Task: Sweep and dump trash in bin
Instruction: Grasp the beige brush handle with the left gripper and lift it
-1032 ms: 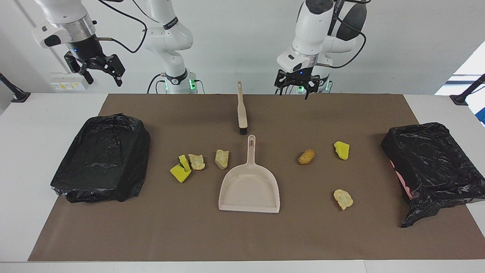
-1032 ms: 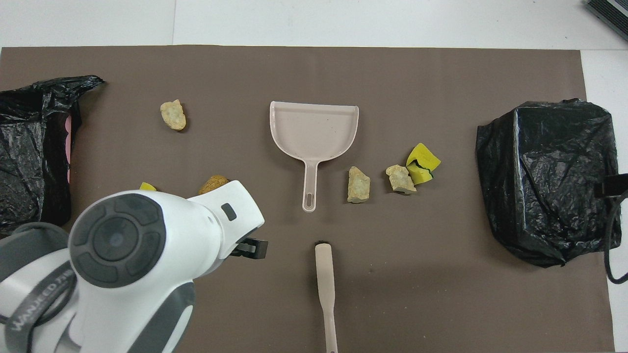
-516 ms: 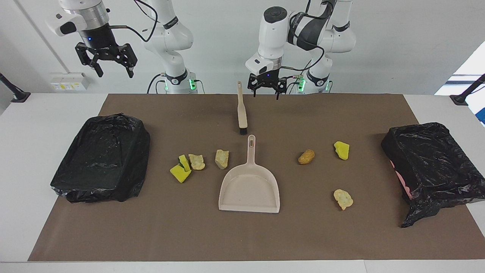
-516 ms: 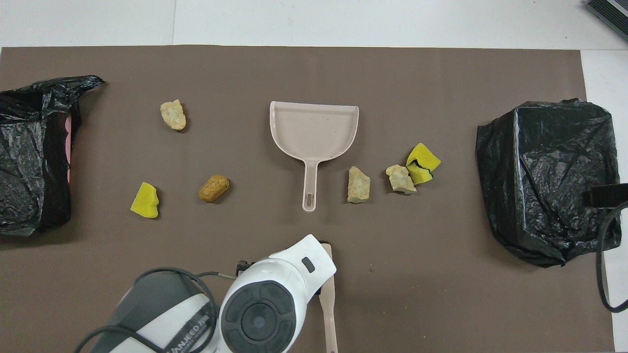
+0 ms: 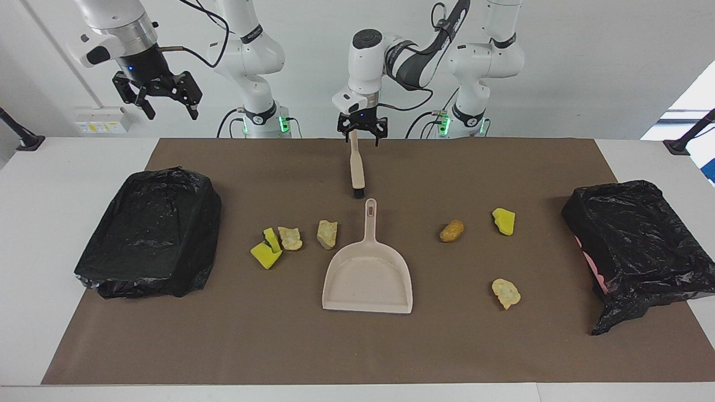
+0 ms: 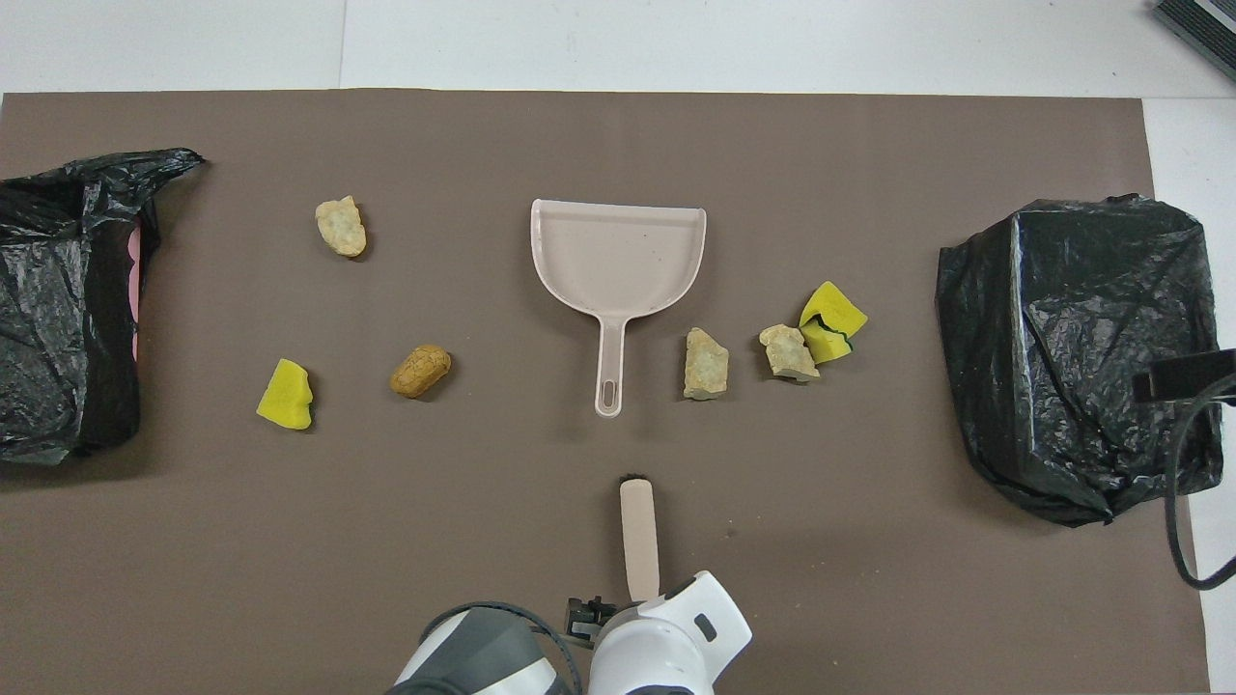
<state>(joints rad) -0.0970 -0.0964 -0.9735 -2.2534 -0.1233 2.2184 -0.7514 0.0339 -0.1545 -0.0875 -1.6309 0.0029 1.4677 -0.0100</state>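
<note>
A white tabletop (image 5: 67, 167) under a brown mat (image 5: 357, 346) fills the frame. Two black-bagged bins sit at the frame's edges, one bin (image 5: 151, 231) at the left of the facing view, the other bin (image 5: 637, 245) at its right, probably so either arm can dump. At centre lies the dustpan (image 5: 368, 279), handle toward the robots, with the brush (image 5: 356, 167) just above it, both easy to grasp. The trash is scattered: three scraps (image 5: 290, 239) left of the pan, three pieces (image 5: 486, 245) at its right. The left hand (image 5: 362, 133), fingers apart, hovers over the brush handle; a second ago it stood further right. The right hand (image 5: 159, 97), also spread, waits high at upper left.
</note>
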